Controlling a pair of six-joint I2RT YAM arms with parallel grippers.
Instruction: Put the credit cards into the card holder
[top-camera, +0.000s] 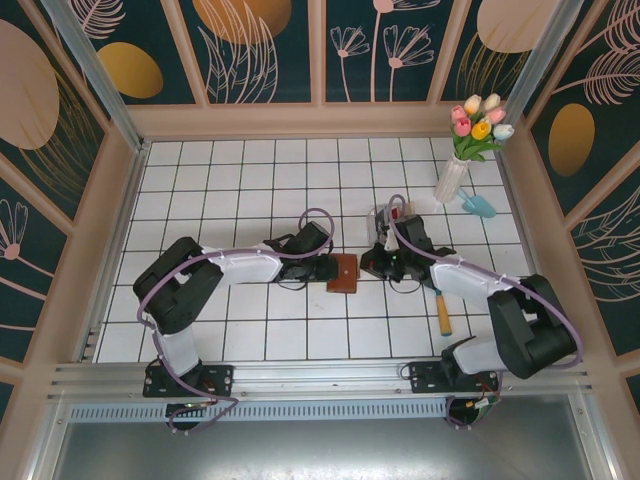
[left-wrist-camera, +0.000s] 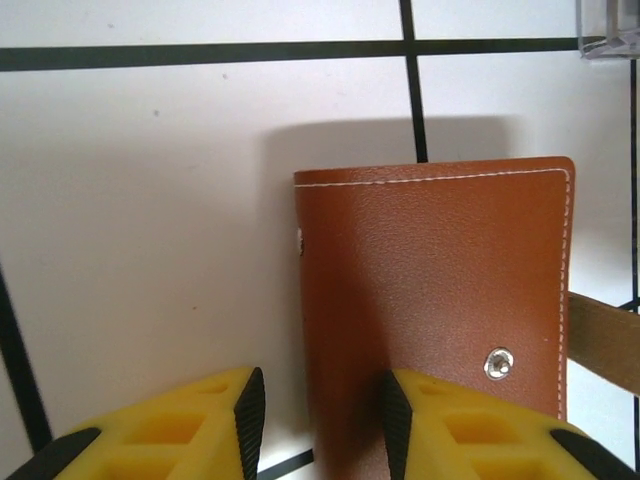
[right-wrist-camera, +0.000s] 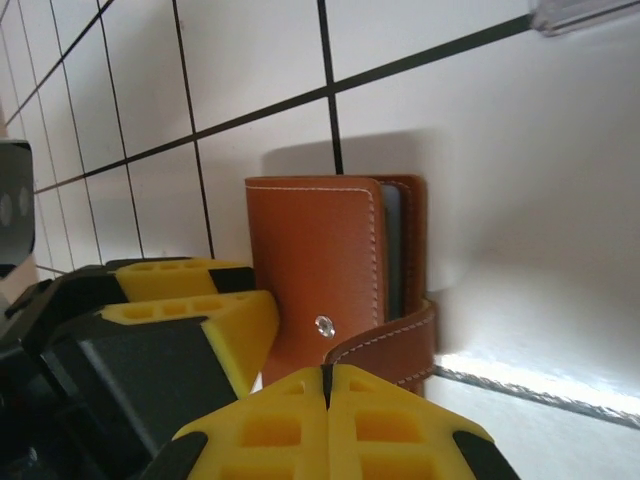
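Overhead, the card holder (top-camera: 343, 272) lies on the tiled table (top-camera: 250, 180) between the two arms. The left gripper (top-camera: 320, 271) is at its left side and the right gripper (top-camera: 378, 264) just to its right. The credit cards (top-camera: 394, 213) wait in a clear tray (top-camera: 383, 222) just behind the right gripper, probably kept near for loading.

From the left wrist, the fingers (left-wrist-camera: 200, 425) stand partly apart with one edge of the holder's closed cover falling in the gap. They clasp nothing I can see and seem placed to brace the holder.

From the right wrist, the jaws are pressed fully together, tips right at the snap strap (right-wrist-camera: 395, 335). Whether they pinch it I cannot tell, though freeing the flap looks like the aim. A pale card edge (right-wrist-camera: 392, 250) shows inside the holder
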